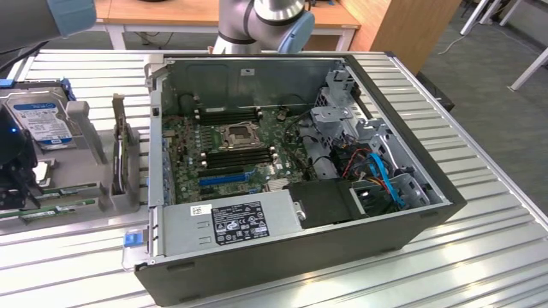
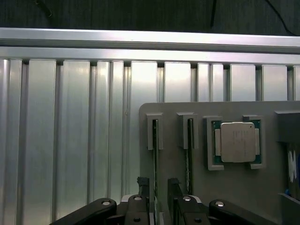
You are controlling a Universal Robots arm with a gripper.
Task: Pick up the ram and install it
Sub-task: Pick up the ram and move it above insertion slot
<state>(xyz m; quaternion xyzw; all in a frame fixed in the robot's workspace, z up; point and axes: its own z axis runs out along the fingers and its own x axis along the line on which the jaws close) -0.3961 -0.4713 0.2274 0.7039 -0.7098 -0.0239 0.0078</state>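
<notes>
Two thin green circuit-board sticks, the ram [image 2: 154, 159] and a second stick [image 2: 189, 154], stand on edge in slots of a grey holder plate [image 2: 234, 187] on the ribbed aluminium bench [image 2: 70, 140], beside a square silver processor chip [image 2: 238, 142]; the black hand [image 2: 158, 187], jaws part open, straddles the ram.

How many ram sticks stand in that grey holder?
2 ram sticks: one inside the open gripper, the other beside it, toward the processor. More may be hidden.

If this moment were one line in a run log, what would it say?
gripper: open, astride ram | ram: on edge in grey holder | held: nothing
</notes>
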